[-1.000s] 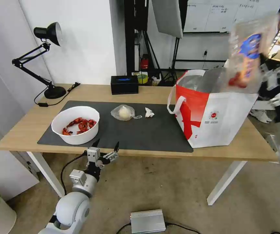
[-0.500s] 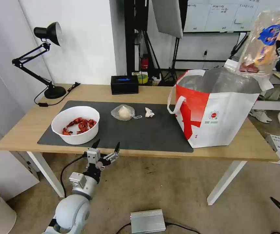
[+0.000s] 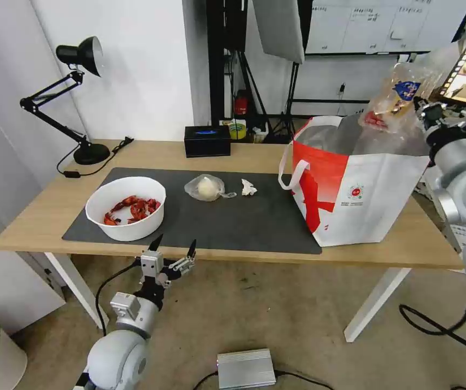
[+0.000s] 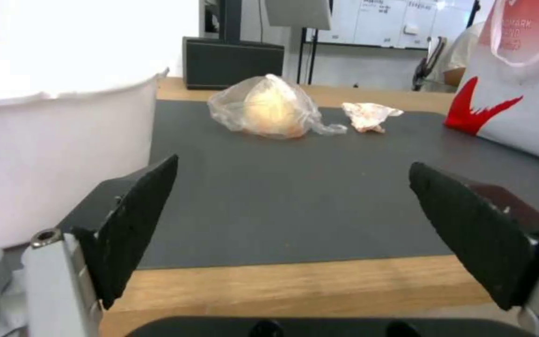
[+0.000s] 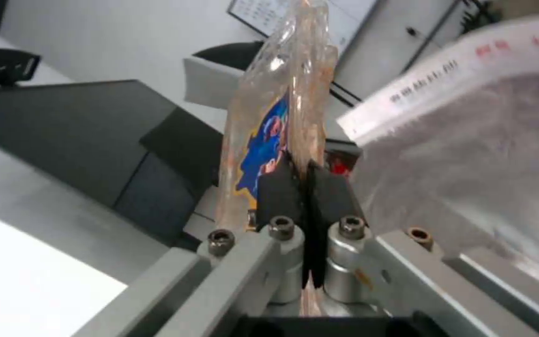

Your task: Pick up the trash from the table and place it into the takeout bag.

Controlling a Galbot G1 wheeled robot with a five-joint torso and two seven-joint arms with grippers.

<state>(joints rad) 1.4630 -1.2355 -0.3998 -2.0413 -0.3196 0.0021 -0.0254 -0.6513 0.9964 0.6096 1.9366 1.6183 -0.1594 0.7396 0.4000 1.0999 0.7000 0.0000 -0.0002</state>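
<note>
Clear plastic bag pinched in my right tool over takeout bag mouth, for drop; left tool wide, parked above surface.

The table carries a grey mat, lamp, tissue box and takeout bag.

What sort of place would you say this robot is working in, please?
Probably an office or lab rigged for recording, not a home: a whiteboard on the back wall, a light stand behind the table, and a desk lamp on it.
</note>
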